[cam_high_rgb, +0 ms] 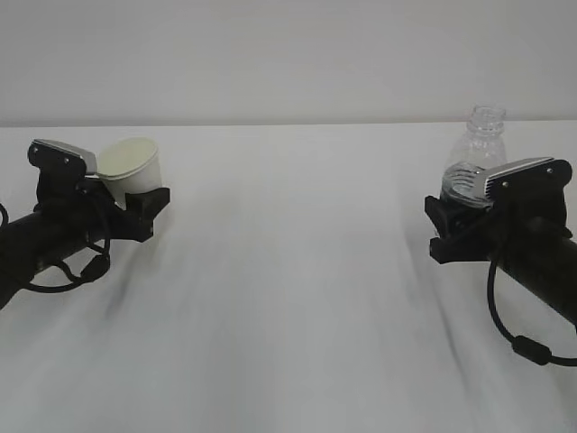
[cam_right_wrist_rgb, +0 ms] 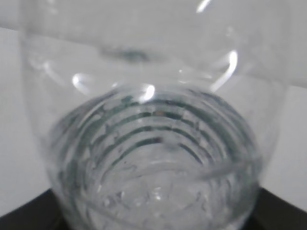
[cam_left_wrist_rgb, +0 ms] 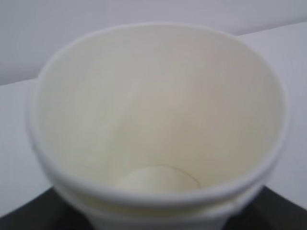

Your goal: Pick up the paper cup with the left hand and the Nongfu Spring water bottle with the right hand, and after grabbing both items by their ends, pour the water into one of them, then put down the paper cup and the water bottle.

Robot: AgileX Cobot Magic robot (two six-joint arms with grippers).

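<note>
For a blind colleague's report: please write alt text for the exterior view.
On a white table, the left hand grips a tilted paper cup; the right hand grips an upright, capless water bottle.

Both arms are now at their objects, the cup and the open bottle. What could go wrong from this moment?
1. The paper cup already leans in the left hand; a squeeze on its thin wall could crush it or let it slip.
2. The Nongfu Spring water bottle has no cap, so a jerk or tilt by the right hand could spill onto the table.
</note>
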